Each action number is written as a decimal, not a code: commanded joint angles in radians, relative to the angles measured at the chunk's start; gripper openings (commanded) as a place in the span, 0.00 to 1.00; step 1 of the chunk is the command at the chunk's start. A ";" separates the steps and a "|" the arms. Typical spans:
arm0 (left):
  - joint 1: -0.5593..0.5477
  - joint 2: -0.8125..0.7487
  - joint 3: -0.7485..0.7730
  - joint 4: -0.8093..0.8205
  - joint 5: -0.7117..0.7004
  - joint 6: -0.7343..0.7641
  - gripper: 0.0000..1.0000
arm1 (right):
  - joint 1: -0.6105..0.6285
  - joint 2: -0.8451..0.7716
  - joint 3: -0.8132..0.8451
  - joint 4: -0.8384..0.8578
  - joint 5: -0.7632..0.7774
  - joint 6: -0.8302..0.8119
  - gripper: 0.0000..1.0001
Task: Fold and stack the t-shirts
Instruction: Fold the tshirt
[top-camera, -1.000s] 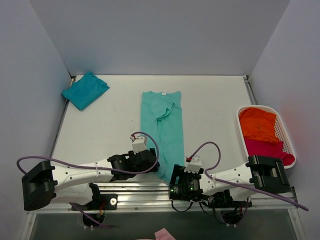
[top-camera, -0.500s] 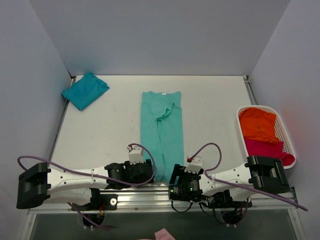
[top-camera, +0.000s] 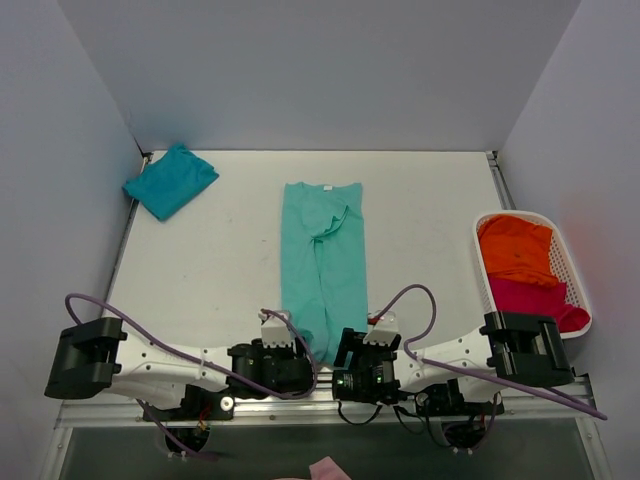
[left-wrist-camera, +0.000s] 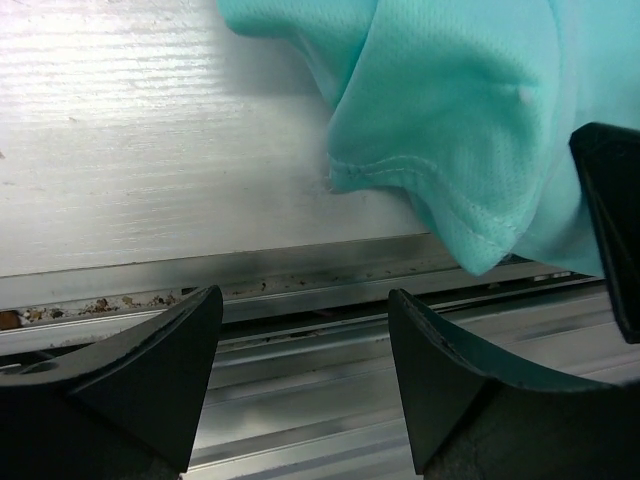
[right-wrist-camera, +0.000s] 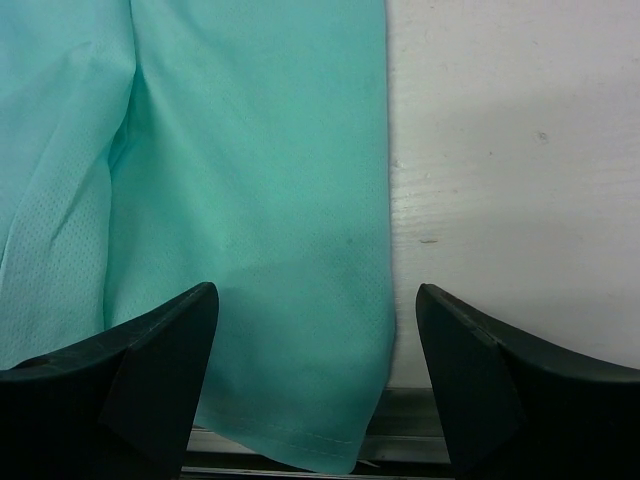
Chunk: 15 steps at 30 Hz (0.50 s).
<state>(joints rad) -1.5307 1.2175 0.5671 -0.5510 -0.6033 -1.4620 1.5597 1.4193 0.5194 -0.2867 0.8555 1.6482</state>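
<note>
Mint-green t-shirt (top-camera: 323, 265) lies in a long folded strip down the middle of the table (top-camera: 220, 250), its hem reaching over the near edge. The left gripper (left-wrist-camera: 300, 310) hovers with jaws spread beside the hem's corner. The right gripper (right-wrist-camera: 315, 300) has its jaws spread over the hem. A folded teal t-shirt (top-camera: 170, 180) lies in the far left corner.

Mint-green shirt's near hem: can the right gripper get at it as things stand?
Probably yes. The right gripper is open, its fingers framing the near hem of the mint-green shirt, with nothing between them.
</note>
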 joint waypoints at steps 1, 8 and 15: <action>-0.040 0.063 0.027 -0.001 -0.095 -0.127 0.76 | 0.008 0.004 -0.018 -0.009 -0.041 0.004 0.76; -0.100 0.163 0.033 0.141 -0.139 -0.141 0.76 | 0.040 -0.016 -0.019 -0.026 -0.018 0.033 0.76; -0.129 0.255 -0.016 0.302 -0.148 -0.172 0.76 | 0.095 0.044 0.021 -0.100 -0.009 0.139 0.76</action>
<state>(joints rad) -1.6447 1.4330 0.5690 -0.3653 -0.7200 -1.5120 1.6295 1.4265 0.5255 -0.3107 0.8650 1.6897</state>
